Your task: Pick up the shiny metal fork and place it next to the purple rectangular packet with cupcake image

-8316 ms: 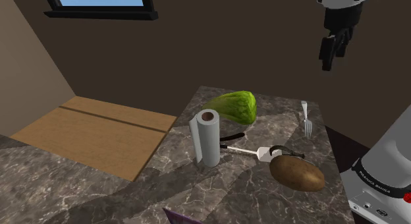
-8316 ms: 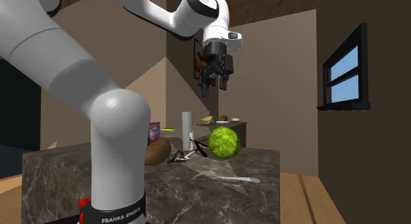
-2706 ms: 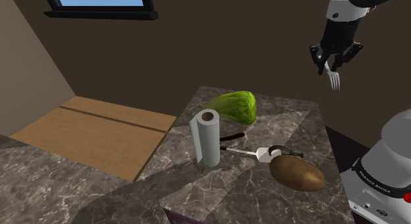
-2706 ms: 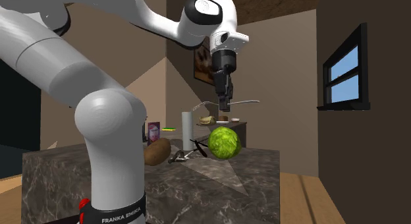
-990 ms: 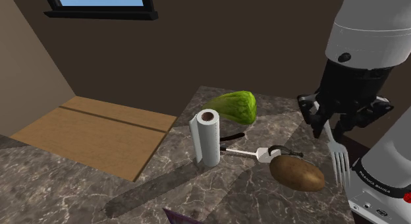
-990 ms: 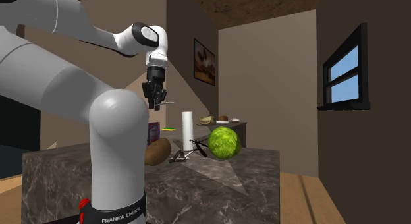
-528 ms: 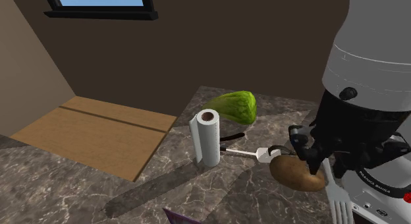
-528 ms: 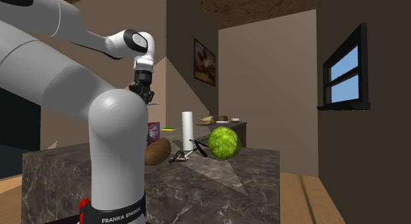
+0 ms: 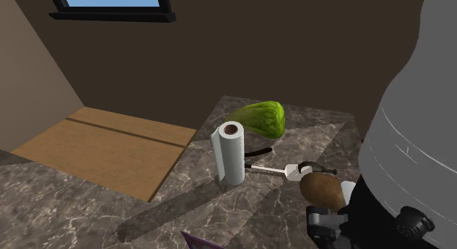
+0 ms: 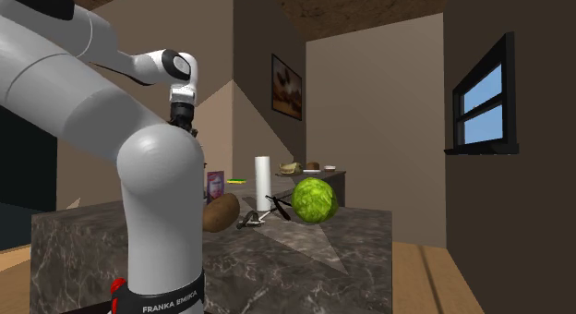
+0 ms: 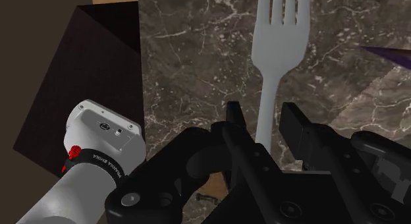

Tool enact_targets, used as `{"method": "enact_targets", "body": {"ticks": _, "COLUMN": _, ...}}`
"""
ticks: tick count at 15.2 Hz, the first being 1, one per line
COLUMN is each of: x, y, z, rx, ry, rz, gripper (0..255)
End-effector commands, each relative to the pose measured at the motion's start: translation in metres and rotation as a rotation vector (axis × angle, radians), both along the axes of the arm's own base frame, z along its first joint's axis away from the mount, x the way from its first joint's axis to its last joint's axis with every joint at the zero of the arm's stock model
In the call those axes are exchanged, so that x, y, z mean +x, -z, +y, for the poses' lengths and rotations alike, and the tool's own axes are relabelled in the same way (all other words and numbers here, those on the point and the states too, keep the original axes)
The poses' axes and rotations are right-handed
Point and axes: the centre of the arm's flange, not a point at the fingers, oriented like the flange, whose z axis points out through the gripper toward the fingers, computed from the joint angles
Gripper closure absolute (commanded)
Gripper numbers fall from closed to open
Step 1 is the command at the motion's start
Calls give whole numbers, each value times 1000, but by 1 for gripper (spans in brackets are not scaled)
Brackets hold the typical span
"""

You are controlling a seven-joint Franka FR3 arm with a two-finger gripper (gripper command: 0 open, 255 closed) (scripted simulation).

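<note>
The grey metal fork point(image 11: 279, 51) hangs over the dark marble counter point(image 11: 197, 51), tines pointing away from the hand. My gripper point(image 11: 266, 124) is shut on its handle, one black finger on each side. A purple corner of the packet point(image 11: 390, 54) lies just beyond the fork. In the shoulder view the packet's corner point(image 9: 200, 241) shows at the counter's near edge, and my hand is low at that view's lower right, close to the camera. In the second exterior view the purple packet point(image 10: 215, 186) stands behind the arm.
On the counter are a paper towel roll point(image 9: 230, 153), a green lettuce point(image 9: 261, 117), a brown potato point(image 9: 322, 190) and a white-handled utensil point(image 9: 274, 168). The stand's white box point(image 11: 103, 134) lies beside the gripper. A wooden floor point(image 9: 110, 149) lies beyond the counter.
The arm has swung down and toward the counter's near edge with the fork in its grip. Its bulk now covers the shoulder view's right, and the fork has all but left that view.
</note>
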Motion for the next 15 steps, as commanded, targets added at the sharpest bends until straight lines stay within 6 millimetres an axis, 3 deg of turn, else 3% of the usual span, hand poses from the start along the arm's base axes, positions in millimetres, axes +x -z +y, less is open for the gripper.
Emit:
{"method": "enact_targets", "body": {"ticks": 1, "x": -6, "y": -1, "z": 23, "rx": 1, "ry": 1, "rz": 1, "gripper": 255}}
{"method": "enact_targets", "body": {"ticks": 10, "x": -52, "y": -1, "z": 133, "rx": 1, "ry": 1, "rz": 1, "gripper": 255}}
{"method": "enact_targets", "body": {"ticks": 15, "x": -54, "y": 20, "z": 138, "rx": 1, "ry": 1, "rz": 1, "gripper": 255}}
